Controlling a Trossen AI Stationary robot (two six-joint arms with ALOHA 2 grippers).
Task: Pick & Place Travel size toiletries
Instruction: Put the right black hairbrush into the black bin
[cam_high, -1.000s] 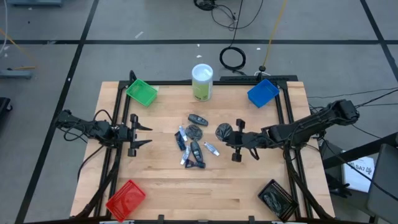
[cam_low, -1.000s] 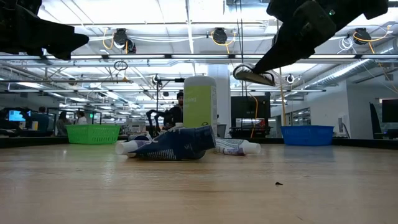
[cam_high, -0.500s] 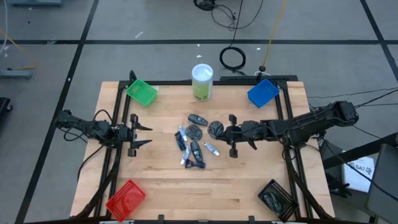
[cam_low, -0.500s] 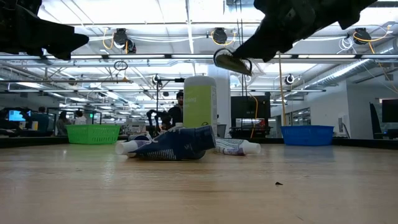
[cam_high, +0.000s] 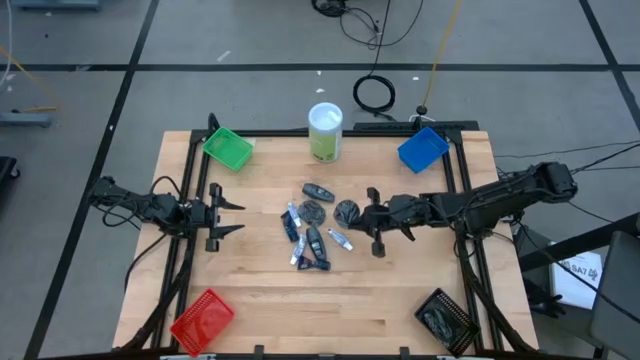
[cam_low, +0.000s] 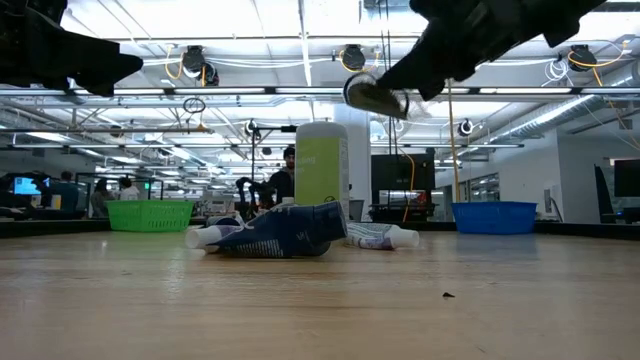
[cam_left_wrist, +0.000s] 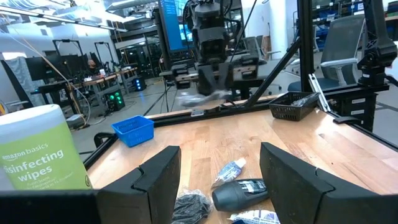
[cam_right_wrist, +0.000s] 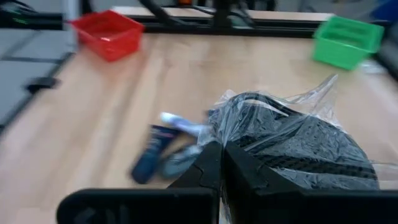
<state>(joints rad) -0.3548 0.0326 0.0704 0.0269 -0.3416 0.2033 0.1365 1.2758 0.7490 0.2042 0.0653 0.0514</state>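
Observation:
A dark grey round toiletry in clear crinkled wrap (cam_high: 346, 211) hangs above the table, right of the pile, with my right gripper (cam_high: 360, 213) shut on it; in the low view this wrapped toiletry (cam_low: 374, 96) is high over the wood. The other travel size toiletries (cam_high: 311, 236), blue-and-white tubes and dark pieces, lie heaped at mid-table. My left gripper (cam_high: 232, 215) waits open at the table's left side, pointing level toward the pile (cam_left_wrist: 239, 194). My right gripper pinches the wrapped round toiletry at its rim nearest the fingers (cam_right_wrist: 244, 144), between the two shut fingers (cam_right_wrist: 205, 163). The fingers reach in from the table's right, slanting slightly down. The toiletry is lifted clear of the table and juts out beyond the fingertips.
A tall white-and-green wipes canister (cam_high: 325, 131) stands at the far middle. Bins sit at the corners: green (cam_high: 228, 149) far left, blue (cam_high: 422, 149) far right, red (cam_high: 202, 320) near left, black (cam_high: 445, 318) near right. Bare wood lies along the near side.
My right gripper has carried the wrapped toiletry a little toward the table's left and upward, tipping its fingers nearer to level; the toiletry stays clear of the table. The gripper stays shut.

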